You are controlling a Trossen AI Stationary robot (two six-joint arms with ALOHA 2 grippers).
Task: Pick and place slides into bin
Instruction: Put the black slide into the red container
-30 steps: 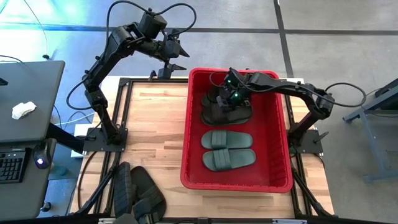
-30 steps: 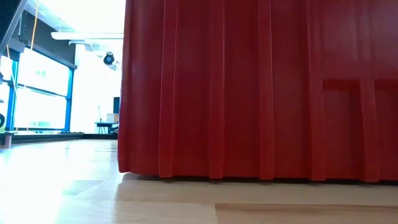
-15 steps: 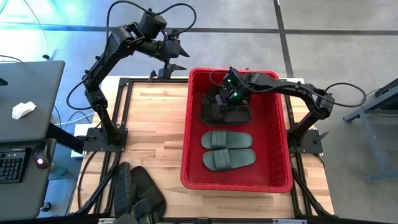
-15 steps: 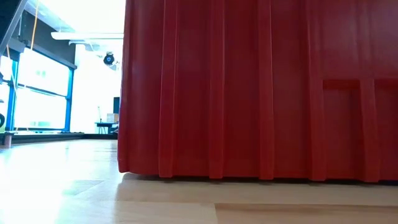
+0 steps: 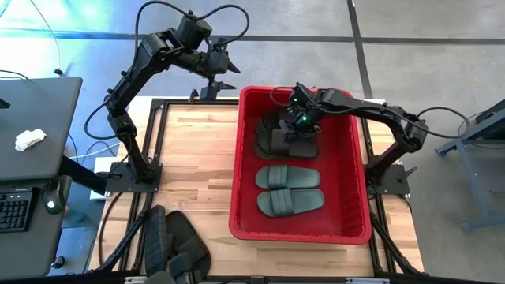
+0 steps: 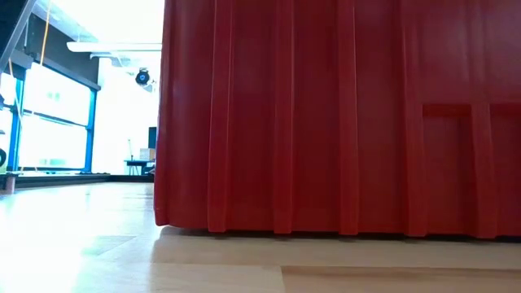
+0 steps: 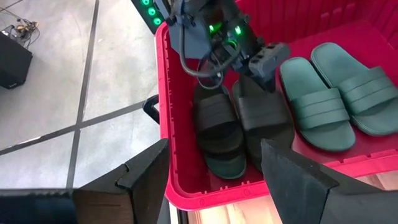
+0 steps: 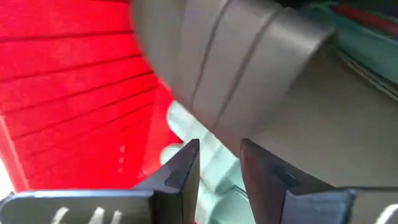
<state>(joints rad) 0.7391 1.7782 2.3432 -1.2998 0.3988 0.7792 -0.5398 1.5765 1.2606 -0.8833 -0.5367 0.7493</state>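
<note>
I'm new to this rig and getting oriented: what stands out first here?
The big red bin fills the table's right half, with a pair of green slides lying side by side inside. Beyond them, the right gripper hangs with parted fingers over the black slides, while the left gripper waits raised behind the table's far edge.

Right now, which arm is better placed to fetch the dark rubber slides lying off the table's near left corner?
Left. The left gripper hangs open and empty on the dark slides' side; the right gripper sits inside the large red plastic bin, over black rubber slides, walled off.
</note>
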